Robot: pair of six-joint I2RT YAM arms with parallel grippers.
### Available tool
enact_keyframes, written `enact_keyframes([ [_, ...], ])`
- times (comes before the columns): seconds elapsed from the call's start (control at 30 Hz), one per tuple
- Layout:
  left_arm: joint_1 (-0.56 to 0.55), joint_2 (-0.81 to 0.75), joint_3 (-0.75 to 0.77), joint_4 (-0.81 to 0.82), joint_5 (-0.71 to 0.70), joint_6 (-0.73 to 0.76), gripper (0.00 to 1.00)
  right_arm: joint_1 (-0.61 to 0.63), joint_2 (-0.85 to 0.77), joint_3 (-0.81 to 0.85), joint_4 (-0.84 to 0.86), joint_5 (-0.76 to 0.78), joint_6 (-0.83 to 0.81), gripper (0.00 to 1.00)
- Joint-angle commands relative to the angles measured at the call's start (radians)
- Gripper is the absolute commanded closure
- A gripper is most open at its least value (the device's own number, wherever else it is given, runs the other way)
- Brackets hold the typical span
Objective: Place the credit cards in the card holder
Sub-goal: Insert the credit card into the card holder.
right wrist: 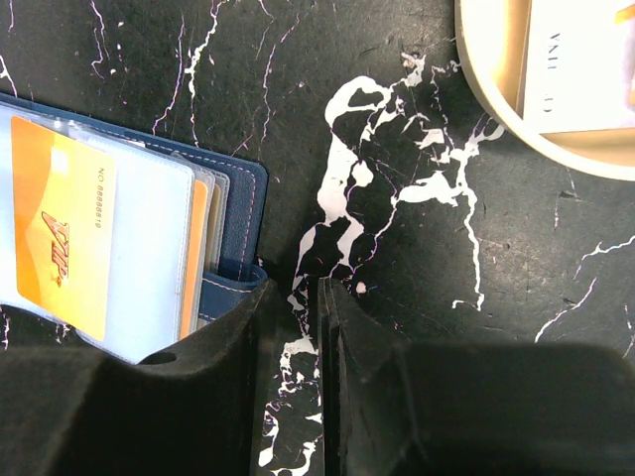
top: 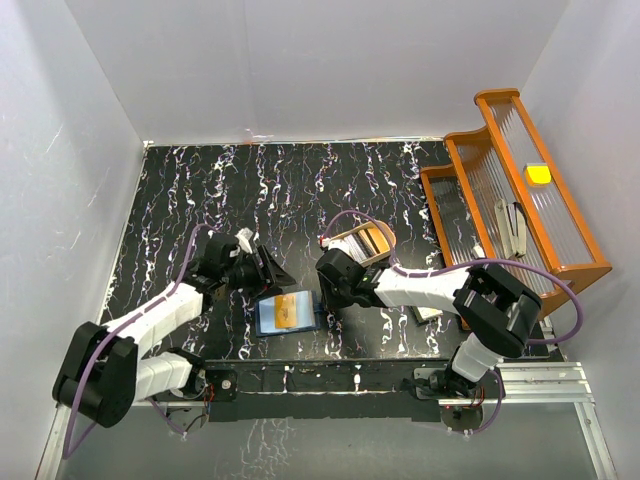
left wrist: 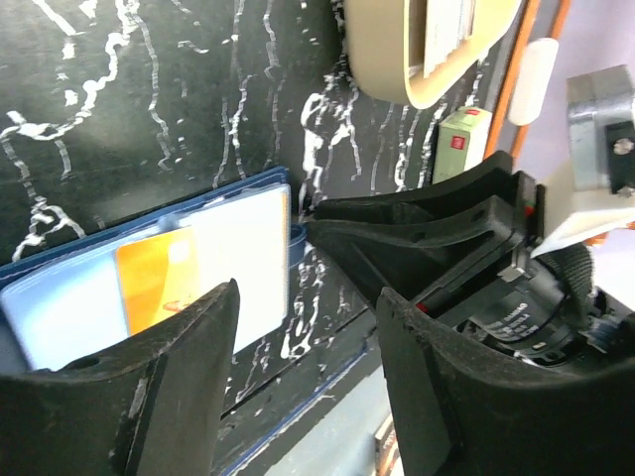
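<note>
One orange credit card [right wrist: 60, 243] sits sleeved in the open card holder [top: 287, 313].
It lies on the table [top: 200, 190], near side; left claw [left wrist: 308, 293] by its far-left corner, fingers apart; right claw [right wrist: 303, 297] just beside its right edge, fingers almost together, empty.

The right end effector [right wrist: 310, 297] sat at 6 o'clock, its fingers nearly pressed together above the black marbled bench [right wrist: 149, 59]. At 9 o'clock lay the open card holder [right wrist: 243, 198], an orange card [right wrist: 60, 238] sleeved inside. A tan tray [right wrist: 496, 99] occupied 1 o'clock.
</note>
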Motion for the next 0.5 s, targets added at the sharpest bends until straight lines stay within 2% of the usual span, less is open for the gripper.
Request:
enact_keyframes([
  [0.0, -0.003, -0.043, 0.039, -0.247, -0.084, 0.098, 0.43, 0.009, 0.029, 0.016, -0.016, -0.012, -0.004, 0.78],
  [0.13, -0.003, -0.036, 0.032, -0.284, -0.117, 0.110, 0.41, 0.009, 0.028, 0.020, -0.019, -0.014, -0.010, 0.78],
  [0.3, -0.003, -0.003, -0.011, -0.197, -0.072, 0.077, 0.41, 0.008, 0.028, 0.015, -0.014, -0.011, -0.009, 0.78],
  [0.47, -0.002, 0.039, -0.024, -0.186, -0.081, 0.070, 0.41, 0.009, 0.034, 0.016, -0.012, -0.013, -0.008, 0.78],
])
